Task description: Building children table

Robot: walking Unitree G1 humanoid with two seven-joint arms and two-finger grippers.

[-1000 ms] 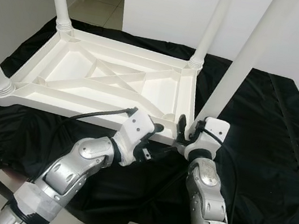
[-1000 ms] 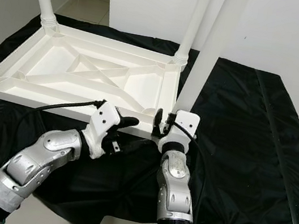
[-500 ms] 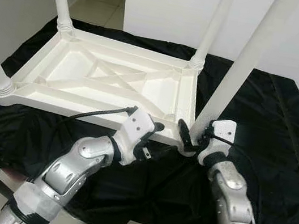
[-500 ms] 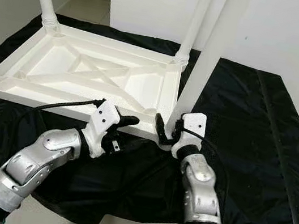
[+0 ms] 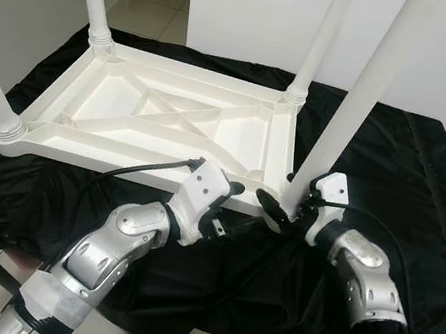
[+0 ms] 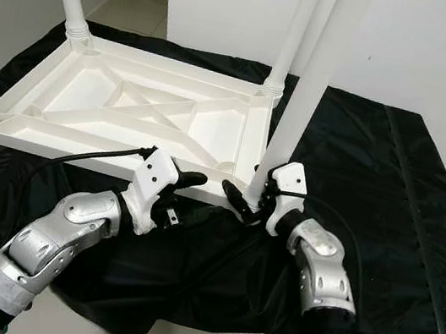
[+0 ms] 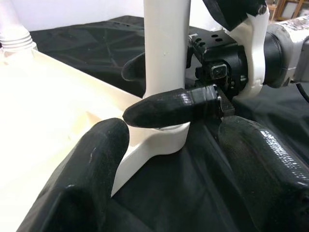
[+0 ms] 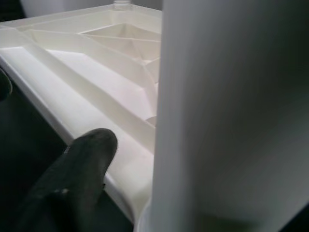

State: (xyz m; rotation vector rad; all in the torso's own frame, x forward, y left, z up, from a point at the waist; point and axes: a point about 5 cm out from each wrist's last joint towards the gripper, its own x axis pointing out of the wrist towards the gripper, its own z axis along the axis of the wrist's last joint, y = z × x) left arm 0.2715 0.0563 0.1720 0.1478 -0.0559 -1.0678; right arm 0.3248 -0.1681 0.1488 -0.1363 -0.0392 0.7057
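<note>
Now the upturned white plastic children's tabletop (image 5: 162,122) lies on the black-draped desk (image 5: 424,192). At its near right corner the right hand (image 5: 280,211) holds its open fingers around the upright white tubular leg (image 5: 341,127); the left hand (image 5: 231,194), fingers apart, hovers just beside.

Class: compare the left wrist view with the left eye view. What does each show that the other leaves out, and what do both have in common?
Left wrist view alone: a close look at the right gripper, its jaws on either side of the near table leg just above the corner socket.

Left eye view alone: the whole upturned tabletop, the other three legs and the left arm.

Both: that leg, the right gripper, the tabletop's near corner.
</note>
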